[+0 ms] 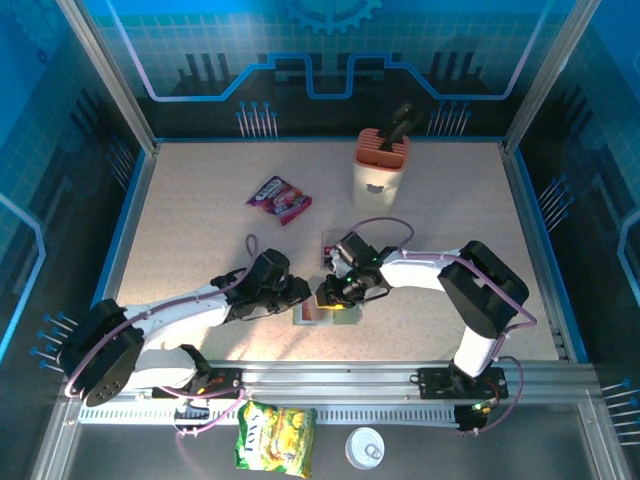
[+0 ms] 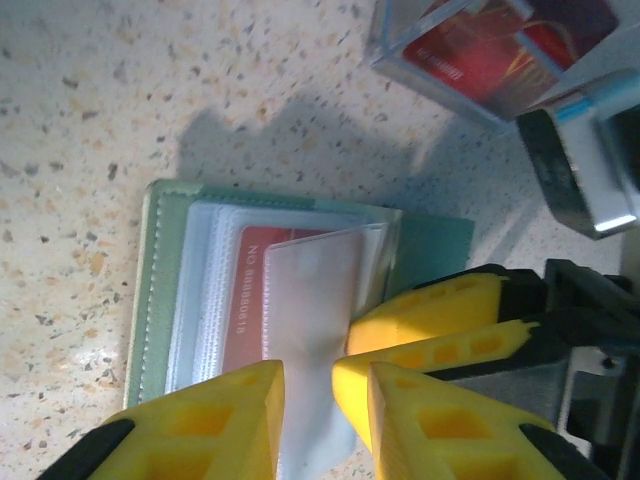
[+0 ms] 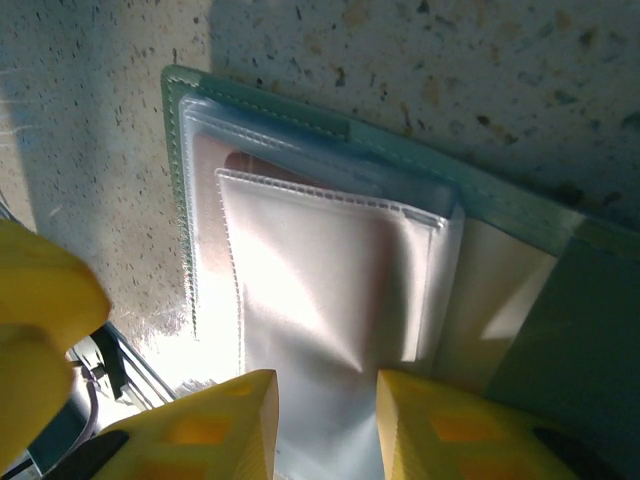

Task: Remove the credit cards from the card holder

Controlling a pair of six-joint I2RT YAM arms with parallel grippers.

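Left gripper point(image 2: 325, 400) comes in from the near left and hangs low over the middle of the near part of the table point(image 1: 200, 240). Its yellow jaws are a narrow gap apart, and a clear sleeve point(image 3: 320, 290) runs up into that gap. Whether its pads press the plastic cannot be told. The right gripper point(image 3: 325, 400) reaches in from the right to the same spot, its jaws likewise only narrowly parted with the sleeve between them. In the left wrist view its fingertips lie at the right edge of the sleeve, just beside the left fingers.

A beige knife block point(image 1: 378, 175) with an orange top stands at the far middle. A purple-red snack packet point(image 1: 279, 197) lies flat to its left, well apart from it. A yellow-green packet point(image 1: 276, 437) lies on the near ledge, off the table, with a small white round lid point(image 1: 365, 447) to its right.

A clear plastic box point(image 2: 392, 40) sits just beyond the grippers, with a red card point(image 2: 470, 55) inside it.

The card holder point(image 2: 158, 290) lies open and flat under both grippers, green cover down and its stack of sleeves on top. One credit card point(image 2: 252, 300), red with a printed number, is tucked in a sleeve inside the holder, partly covered by the lifted flap.
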